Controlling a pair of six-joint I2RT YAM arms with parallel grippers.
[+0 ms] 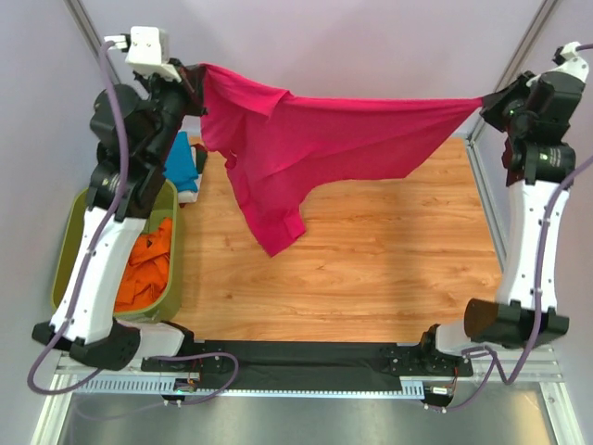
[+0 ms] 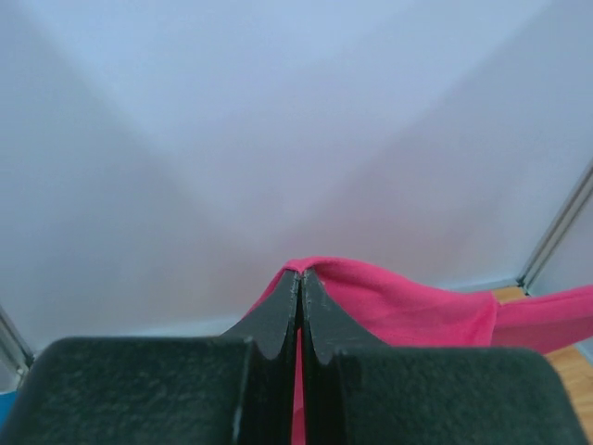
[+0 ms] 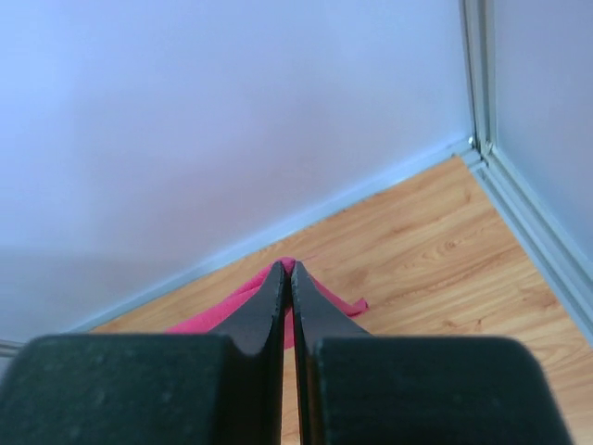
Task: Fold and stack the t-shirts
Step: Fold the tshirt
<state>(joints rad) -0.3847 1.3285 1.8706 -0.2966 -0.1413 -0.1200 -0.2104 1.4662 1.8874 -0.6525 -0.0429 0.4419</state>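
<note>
Between your two claws the magenta-pink t-shirt hangs stretched above the counter. Your left claw is pinched tight on one end of it, and your right claw is clamped on the other. Below the left claw a loose part droops toward the counter. Orange t-shirts lie in the green basket under that arm.

**Wood-grain tabletop and its load**

We see a light wood-grain laminate tabletop. An olive-green plastic basket stands at its left edge. Just beyond the basket's far end, a folded teal-blue t-shirt lies on a white t-shirt. Right of the basket hangs a magenta-pink t-shirt; we cannot tell whether its lowest tip touches the wood.
</note>
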